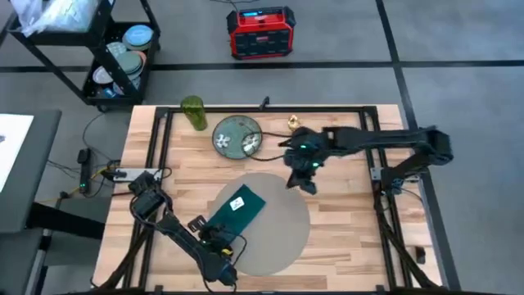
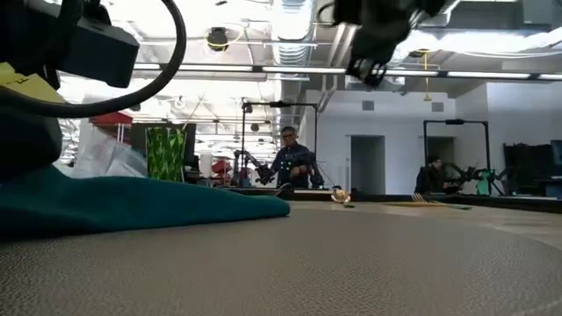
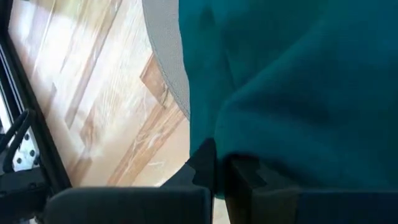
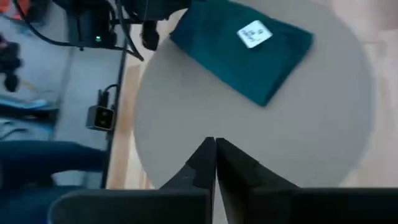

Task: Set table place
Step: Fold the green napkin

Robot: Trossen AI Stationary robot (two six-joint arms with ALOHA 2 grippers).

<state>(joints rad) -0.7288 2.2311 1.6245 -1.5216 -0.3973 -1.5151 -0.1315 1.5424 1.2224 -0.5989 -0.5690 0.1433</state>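
Placemat point(image 1: 264, 220) sits front-centre on the wood surface point(image 1: 344, 209), teal napkin point(image 1: 236, 209) on its left part. Left hand point(image 1: 214, 236) at the napkin's near edge; clamped or not, cannot tell, cloth fills its view. Right hand point(image 1: 304, 182) hovers above the mat's far edge, fingers together, empty. Plate point(image 1: 237, 136) next: grip its rim, lift clear of the glass point(image 1: 193, 113). Objects on the plate unreadable.

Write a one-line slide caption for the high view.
Folded teal napkin lies on the round placemat; left gripper at its edge, right gripper hovers beside the green plate.
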